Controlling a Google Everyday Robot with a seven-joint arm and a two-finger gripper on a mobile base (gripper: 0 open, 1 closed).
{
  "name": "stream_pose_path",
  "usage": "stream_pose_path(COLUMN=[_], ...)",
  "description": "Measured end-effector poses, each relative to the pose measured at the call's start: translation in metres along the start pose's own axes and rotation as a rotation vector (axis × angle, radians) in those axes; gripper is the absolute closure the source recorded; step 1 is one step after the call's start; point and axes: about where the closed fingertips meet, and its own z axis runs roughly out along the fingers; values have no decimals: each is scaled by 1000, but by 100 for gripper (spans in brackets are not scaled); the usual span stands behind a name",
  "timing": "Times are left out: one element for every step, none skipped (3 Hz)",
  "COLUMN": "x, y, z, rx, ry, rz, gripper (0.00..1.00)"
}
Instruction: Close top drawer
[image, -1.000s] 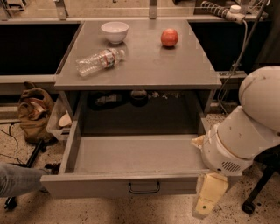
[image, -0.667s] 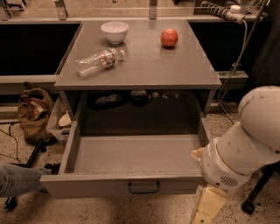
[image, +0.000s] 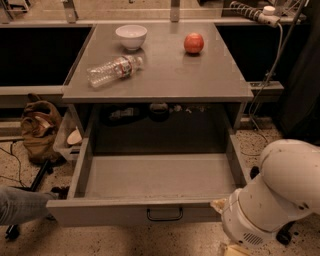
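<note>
The top drawer (image: 125, 212) is pulled far out from under the grey tabletop (image: 165, 80). Several items lie at its back, and its plain grey front panel has a small dark loop handle (image: 164, 215) at the centre. My white arm (image: 272, 200) fills the lower right corner, next to the drawer's front right corner. Only a tan sliver of my gripper (image: 238, 249) shows at the bottom edge, below and to the right of the handle. It is apart from the handle.
On the tabletop lie a clear plastic bottle (image: 114, 70), a white bowl (image: 131, 36) and a red apple (image: 193, 43). A brown bag (image: 39, 131) and cables sit on the floor at the left. A grey-clad limb (image: 22, 204) reaches in at the lower left. A power strip (image: 255, 12) hangs at the upper right.
My arm has sunk lower in the view and the gripper has dropped almost out of the bottom edge. The drawer has not moved.
</note>
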Motion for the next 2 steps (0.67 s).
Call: stream_pose_path(x=[-3, -7], y=[-7, -22], z=[24, 40], rx=[-22, -17], ry=[10, 19], rz=[-25, -37], gripper=[0, 0])
